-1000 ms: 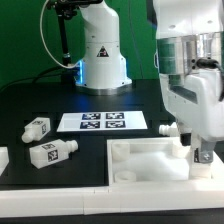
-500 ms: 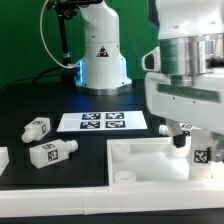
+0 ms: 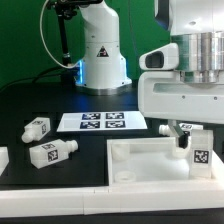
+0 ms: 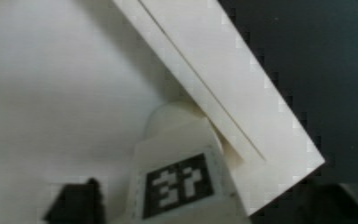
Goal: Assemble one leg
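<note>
We see the arm low at the exterior view's right, over the tray (image 3: 135, 155), a big flat white piece with raised corners lying on the black table (image 3: 40, 105). The end effector (image 3: 201, 150) hangs at the tray's right end, and a leg (image 3: 200, 159) with a black-and-white tag sits between its fingers, tag facing the camera. In the wrist view we see that same leg (image 4: 181, 165) close up, tag side on, its rounded end up against the tray (image 4: 69, 90) near a raised edge, with dark fingers (image 4: 78, 203) on either side of it. We read the fingers as still wide open around the leg; whether the leg's end actually touches the tray floor, we cannot tell.

Another white post (image 3: 169, 130) shows just behind the end effector, partly hidden by the arm.

Two more loose legs lie on the table at the exterior view's left, well apart from the tray: one leg (image 3: 37, 128) farther back, one leg (image 3: 55, 153) nearer, both on their sides with tags showing. A white part (image 3: 3, 160) is cut off at the left edge; we cannot tell what it is.

The marker board (image 3: 101, 121) lies flat between the legs and the arm's base (image 3: 103, 60), behind the tray.
</note>
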You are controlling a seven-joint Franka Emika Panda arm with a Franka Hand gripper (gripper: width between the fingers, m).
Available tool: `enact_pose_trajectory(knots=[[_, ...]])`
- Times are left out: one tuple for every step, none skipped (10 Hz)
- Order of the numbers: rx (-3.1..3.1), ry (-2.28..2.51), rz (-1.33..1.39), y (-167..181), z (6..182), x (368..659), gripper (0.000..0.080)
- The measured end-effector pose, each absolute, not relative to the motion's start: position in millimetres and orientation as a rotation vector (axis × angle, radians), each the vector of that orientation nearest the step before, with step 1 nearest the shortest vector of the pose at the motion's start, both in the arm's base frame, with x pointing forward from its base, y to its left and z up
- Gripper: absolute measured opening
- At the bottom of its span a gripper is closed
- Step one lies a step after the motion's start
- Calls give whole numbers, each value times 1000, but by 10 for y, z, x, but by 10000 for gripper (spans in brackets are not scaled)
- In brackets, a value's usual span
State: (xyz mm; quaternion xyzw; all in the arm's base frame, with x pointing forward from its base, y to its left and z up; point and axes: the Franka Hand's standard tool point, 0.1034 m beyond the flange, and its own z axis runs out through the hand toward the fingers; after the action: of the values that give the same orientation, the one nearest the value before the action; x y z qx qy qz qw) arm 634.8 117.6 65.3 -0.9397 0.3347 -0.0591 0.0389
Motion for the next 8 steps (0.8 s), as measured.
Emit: enact_pose_trajectory(knots=[[-2838,1127,-174,1179,650,6346,285],[-2789,1235,-166,1174,647,6341,285],[-2756,1302,-161,1173,648,6342,285],[-2653,1496,-139,1164,647,6351,285],[-2546,1665,-122,1169,643,6356,285],[-2419,1840,-90,1169,644,6361,285],[-2219,2068,-24,1140,645,6398,285],[-1992,2257,10,1129,638,6416,285]])
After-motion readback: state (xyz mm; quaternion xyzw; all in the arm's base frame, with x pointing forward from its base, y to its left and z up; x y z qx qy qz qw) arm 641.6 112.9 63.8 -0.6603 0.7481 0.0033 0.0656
